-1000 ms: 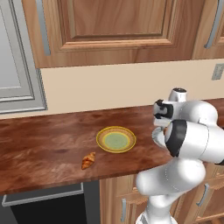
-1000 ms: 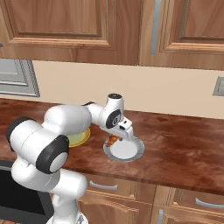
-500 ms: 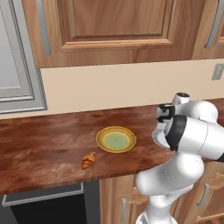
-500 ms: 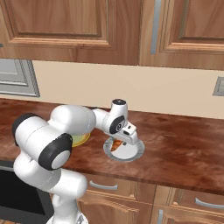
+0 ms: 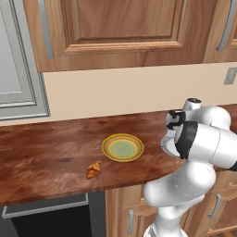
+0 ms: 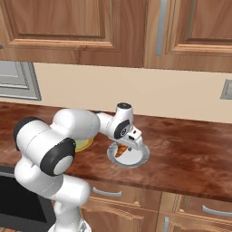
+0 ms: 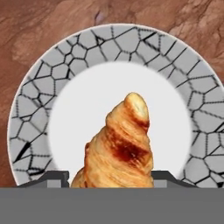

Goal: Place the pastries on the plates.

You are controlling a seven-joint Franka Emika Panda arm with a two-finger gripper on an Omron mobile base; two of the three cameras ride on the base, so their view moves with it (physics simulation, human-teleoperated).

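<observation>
My gripper (image 6: 121,147) is shut on a golden-brown croissant (image 6: 119,151), holding it point-down just over the middle of the grey-white plate (image 6: 137,161). In the hand view the croissant (image 7: 120,148) rises between my fingertips (image 7: 55,176), with the plate's crackle-patterned rim (image 7: 35,100) ringing it. I cannot tell whether it touches the plate. A second croissant (image 5: 93,169) lies on the wooden counter, left of and nearer than the yellow-rimmed plate (image 5: 122,148) with the pale green centre, which has nothing on it. That plate (image 6: 84,144) peeks out behind my arm in the right base view.
Wooden wall cabinets (image 5: 120,28) hang above the counter (image 5: 41,157). A grey framed panel (image 5: 18,60) stands at the far left. Wall outlets (image 6: 226,89) sit on the backsplash to the right. A dark appliance opening (image 5: 46,222) lies under the counter's front edge.
The hand has come down with the croissant, closer to the grey-white plate. The loose croissant and the yellow-rimmed plate have not moved.
</observation>
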